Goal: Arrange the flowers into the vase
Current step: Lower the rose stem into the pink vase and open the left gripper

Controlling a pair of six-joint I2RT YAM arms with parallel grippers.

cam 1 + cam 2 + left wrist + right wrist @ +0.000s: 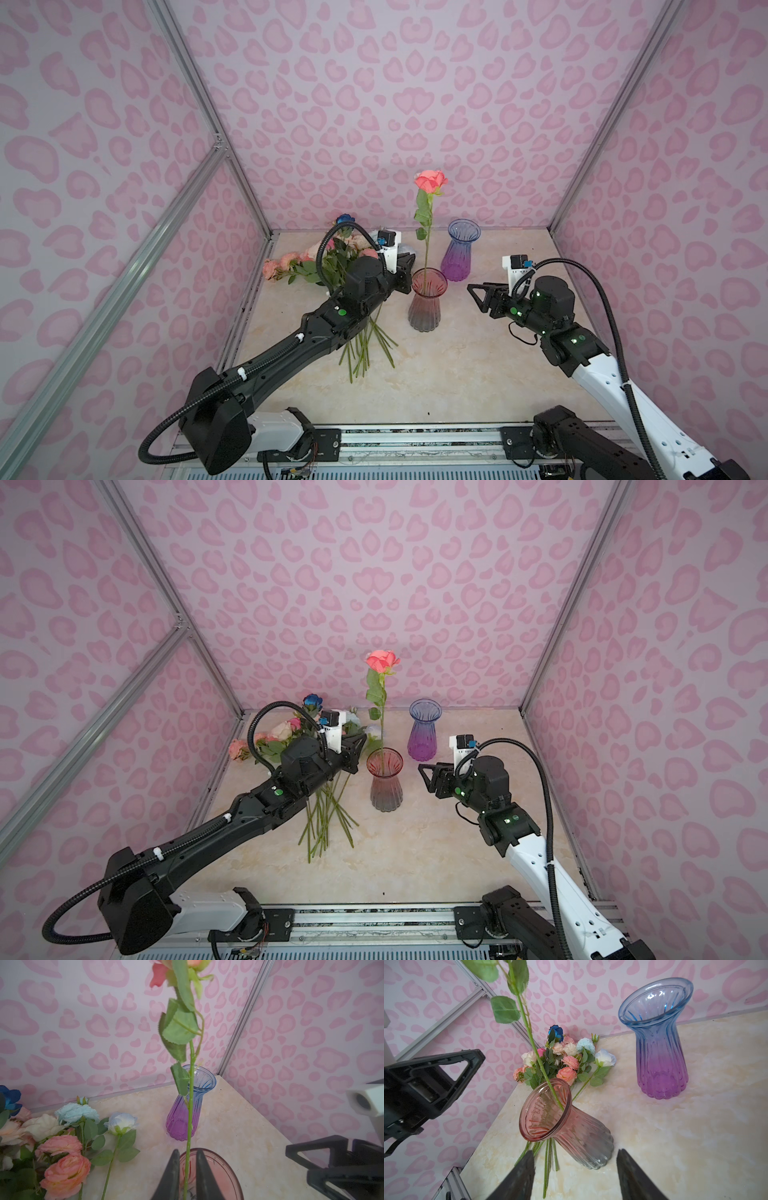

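A pink-to-grey ribbed glass vase (428, 300) (384, 780) stands mid-table with one coral rose (430, 180) upright in it. The rose's green stem (189, 1126) runs down into the vase mouth (544, 1111). My left gripper (188, 1152) (409, 270) hovers at the vase rim, its fingers either side of the stem with a thin gap on each side, slightly open. The other flowers (332, 262) (566, 1057) lie in a bunch at the back left, partly under the left arm. To the vase's right, my right gripper (473, 291) (575, 1150) stands open and empty.
A second vase, blue fading to purple (461, 251) (660, 1043), stands empty behind and to the right of the pink one. Pink patterned walls close in the marble tabletop (457, 374) on three sides. Loose stem ends (365, 353) fan out toward the front.
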